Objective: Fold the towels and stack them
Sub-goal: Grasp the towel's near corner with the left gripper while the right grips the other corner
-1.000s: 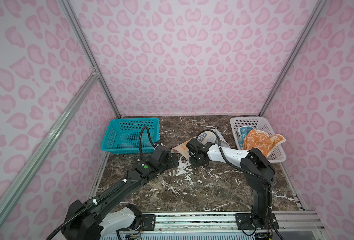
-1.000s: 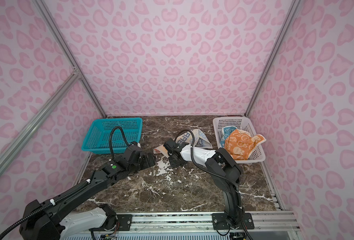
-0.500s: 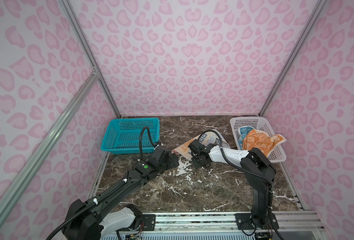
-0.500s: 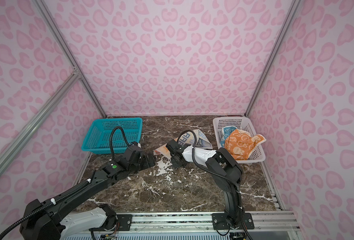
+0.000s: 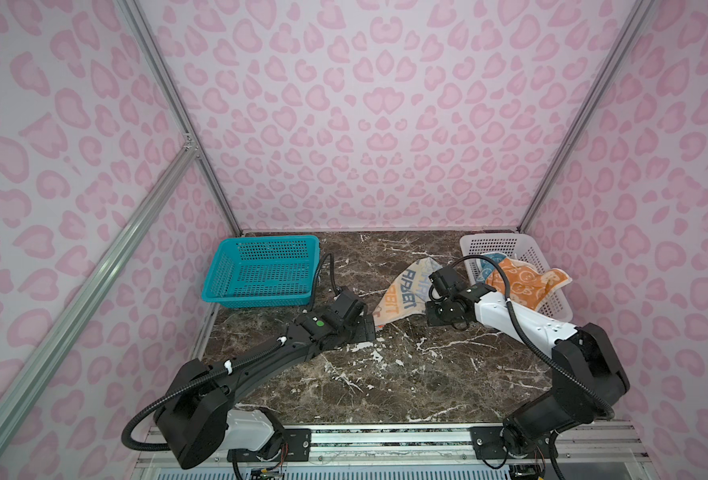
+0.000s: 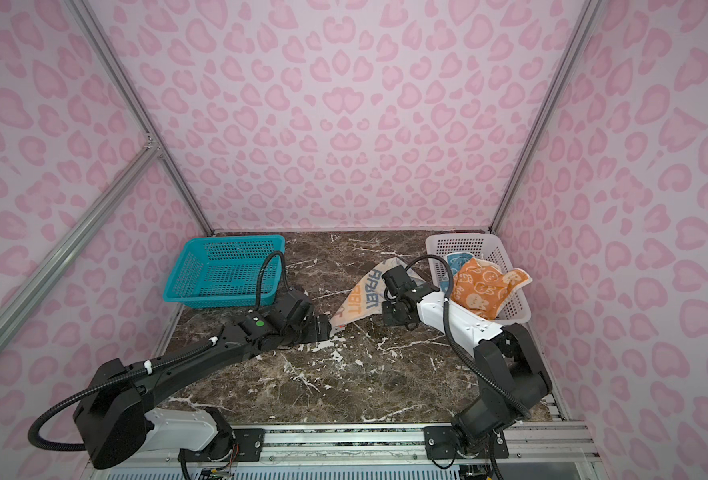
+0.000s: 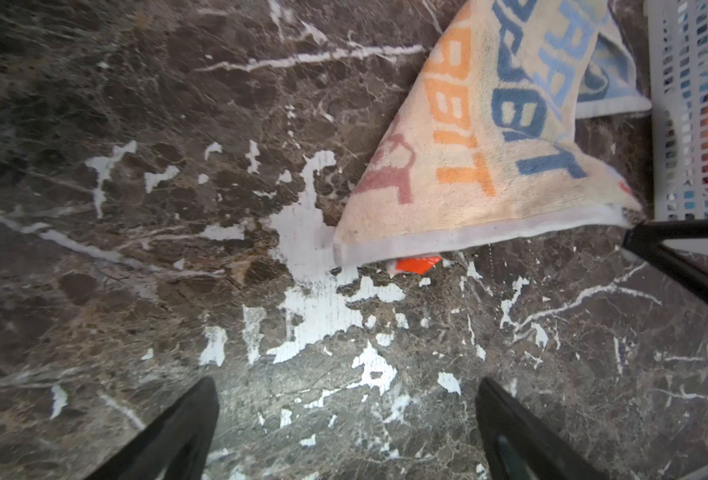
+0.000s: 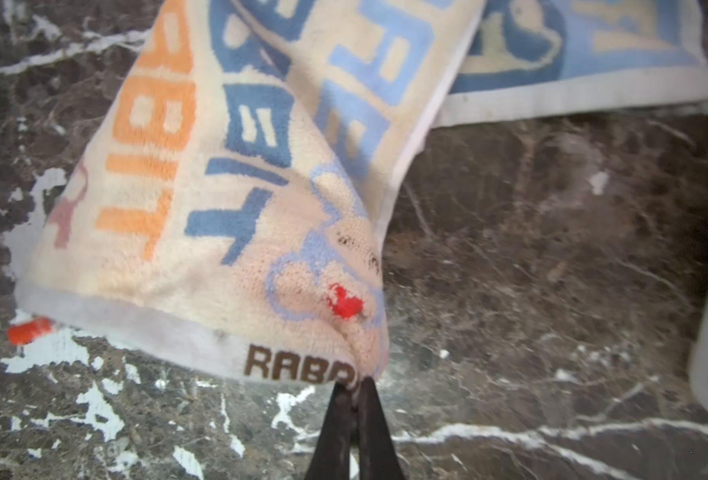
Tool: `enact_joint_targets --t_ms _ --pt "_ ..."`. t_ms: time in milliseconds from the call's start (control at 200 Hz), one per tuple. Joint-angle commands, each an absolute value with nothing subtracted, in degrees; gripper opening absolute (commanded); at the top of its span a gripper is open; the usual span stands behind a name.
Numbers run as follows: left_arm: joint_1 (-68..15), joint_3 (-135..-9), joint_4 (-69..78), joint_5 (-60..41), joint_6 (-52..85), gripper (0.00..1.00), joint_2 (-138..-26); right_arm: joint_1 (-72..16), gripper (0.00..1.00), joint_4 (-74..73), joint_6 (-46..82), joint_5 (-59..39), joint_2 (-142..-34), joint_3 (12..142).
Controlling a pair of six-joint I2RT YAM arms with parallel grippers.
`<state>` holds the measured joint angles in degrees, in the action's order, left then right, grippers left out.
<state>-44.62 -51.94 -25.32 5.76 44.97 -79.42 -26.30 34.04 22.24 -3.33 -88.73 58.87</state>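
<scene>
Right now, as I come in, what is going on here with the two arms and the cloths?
The right tool is shut on a hem corner of the cream towel, which lies partly spread on the marble table. The left tool stands open just short of the towel's other near corner, holding nothing. The orange towel and the blue towel lie crumpled in the white basket, not yet folded.

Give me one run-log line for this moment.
right gripper: shut on cream towel corner | left gripper: open, short of towel | orange towel, blue towel: in white basket
</scene>
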Motion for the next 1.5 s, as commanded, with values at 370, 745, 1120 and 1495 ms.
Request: enact_joint_targets --t_ms 370,745,1120,1495 --pt "-51.1 -59.9 -24.0 2.4 41.6 0.91 -92.6 -21.0 0.0 32.1 21.7 -7.3 -88.5 50.9" --pt "-51.7 -68.0 -29.7 5.4 36.2 0.65 -103.2 -20.8 0.0 31.5 21.6 -8.2 -87.6 50.6" --pt "-52.0 -69.6 -30.7 3.3 36.4 0.55 -108.2 -20.5 0.0 30.7 21.6 -8.5 -87.8 50.3" --pt "-52.3 -70.2 -29.7 4.6 37.2 0.5 -110.5 -20.5 0.0 29.8 21.8 -9.4 -87.5 49.7"
